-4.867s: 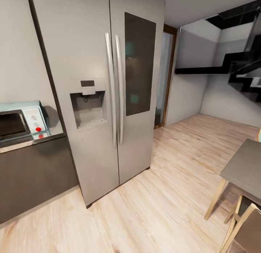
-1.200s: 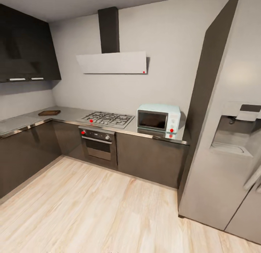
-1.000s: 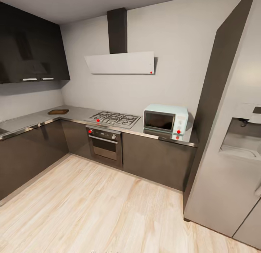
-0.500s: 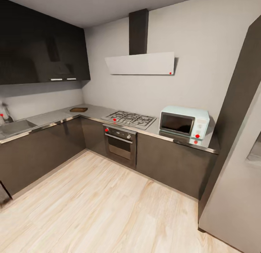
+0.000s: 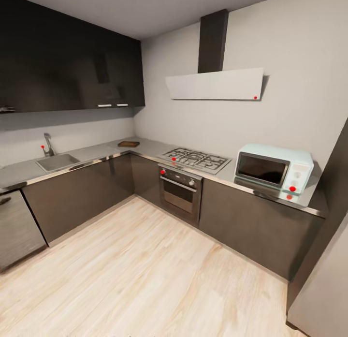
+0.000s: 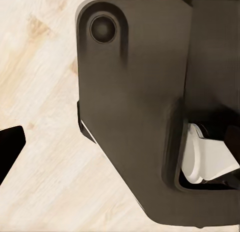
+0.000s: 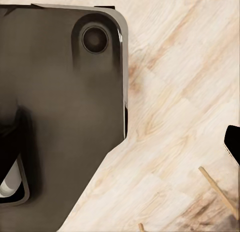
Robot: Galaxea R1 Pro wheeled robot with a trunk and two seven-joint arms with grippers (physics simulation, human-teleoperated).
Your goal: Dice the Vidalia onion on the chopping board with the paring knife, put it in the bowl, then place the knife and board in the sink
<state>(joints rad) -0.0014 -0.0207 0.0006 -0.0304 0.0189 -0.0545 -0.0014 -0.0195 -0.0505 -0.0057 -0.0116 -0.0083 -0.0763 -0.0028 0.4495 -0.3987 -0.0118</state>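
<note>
- The robot stands well back on the wood floor, facing the corner of the kitchen
- The sink is set in the left countertop; the chopping board lies near the corner
- Jaw state cannot be told for either gripper
- The robot should drive toward the sink, squaring up to the counter and stopping short of the cabinets

No readable text, labels or numbers anywhere
</note>
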